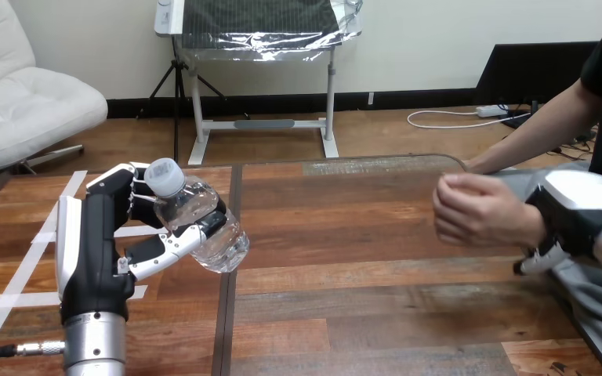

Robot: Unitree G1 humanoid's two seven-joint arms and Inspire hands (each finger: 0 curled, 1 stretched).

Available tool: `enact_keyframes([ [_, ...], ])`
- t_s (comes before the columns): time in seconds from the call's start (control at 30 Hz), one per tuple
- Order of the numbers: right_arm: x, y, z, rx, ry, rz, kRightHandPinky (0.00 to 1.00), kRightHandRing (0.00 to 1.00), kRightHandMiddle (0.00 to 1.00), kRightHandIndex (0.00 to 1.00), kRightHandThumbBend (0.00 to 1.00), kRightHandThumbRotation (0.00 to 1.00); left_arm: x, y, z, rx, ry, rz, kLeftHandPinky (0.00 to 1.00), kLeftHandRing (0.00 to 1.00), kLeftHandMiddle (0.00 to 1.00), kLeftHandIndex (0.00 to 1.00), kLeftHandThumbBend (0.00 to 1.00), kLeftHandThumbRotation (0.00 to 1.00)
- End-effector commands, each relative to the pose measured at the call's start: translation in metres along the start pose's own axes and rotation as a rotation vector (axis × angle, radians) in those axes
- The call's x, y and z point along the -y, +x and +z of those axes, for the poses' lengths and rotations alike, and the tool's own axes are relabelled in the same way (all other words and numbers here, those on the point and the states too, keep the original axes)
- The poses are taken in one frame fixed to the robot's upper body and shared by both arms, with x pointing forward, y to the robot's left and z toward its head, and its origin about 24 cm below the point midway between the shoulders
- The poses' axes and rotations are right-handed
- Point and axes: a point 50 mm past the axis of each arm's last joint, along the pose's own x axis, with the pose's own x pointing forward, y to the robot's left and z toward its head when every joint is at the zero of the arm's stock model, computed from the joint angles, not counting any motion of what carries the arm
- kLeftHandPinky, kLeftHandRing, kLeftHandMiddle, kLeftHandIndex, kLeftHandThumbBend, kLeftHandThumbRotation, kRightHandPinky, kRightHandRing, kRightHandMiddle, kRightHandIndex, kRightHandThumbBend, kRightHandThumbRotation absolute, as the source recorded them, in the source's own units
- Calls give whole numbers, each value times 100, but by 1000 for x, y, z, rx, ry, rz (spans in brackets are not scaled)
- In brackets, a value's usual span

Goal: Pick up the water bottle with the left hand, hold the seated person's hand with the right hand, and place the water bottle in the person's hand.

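A clear water bottle (204,219) with a white cap is held tilted above the table's left part, cap toward the upper left. My left hand (98,251) is shut on it, fingers and thumb wrapped round its body. At the right, the person's hand (474,210) hovers over the table, loosely curled and holding nothing. My right hand (571,215) sits against the person's wrist, back toward the camera, with a finger (537,262) curled under the wrist. About a forearm's length of table separates the bottle from the person's hand.
The wooden table (360,274) has white tape lines (23,266) at its left. The person's other arm (525,137) reaches down to the far table edge at the right. Grey cloth (592,301) lies at the right edge under my right arm.
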Motion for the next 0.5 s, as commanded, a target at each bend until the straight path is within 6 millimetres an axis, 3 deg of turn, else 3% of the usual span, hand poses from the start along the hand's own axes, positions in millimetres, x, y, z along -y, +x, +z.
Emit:
enact_keyframes([
  [0.0, 26, 3, 21, 110, 25, -100, 16, 25, 34, 38, 72, 0, 3, 23, 31, 150, -46, 29, 42, 42, 44, 50, 63, 0],
  [0.47, 41, -3, 27, 187, 31, -166, 17, 23, 31, 34, 74, 0, 10, 26, 37, 170, -45, 16, 41, 41, 43, 49, 64, 0],
])
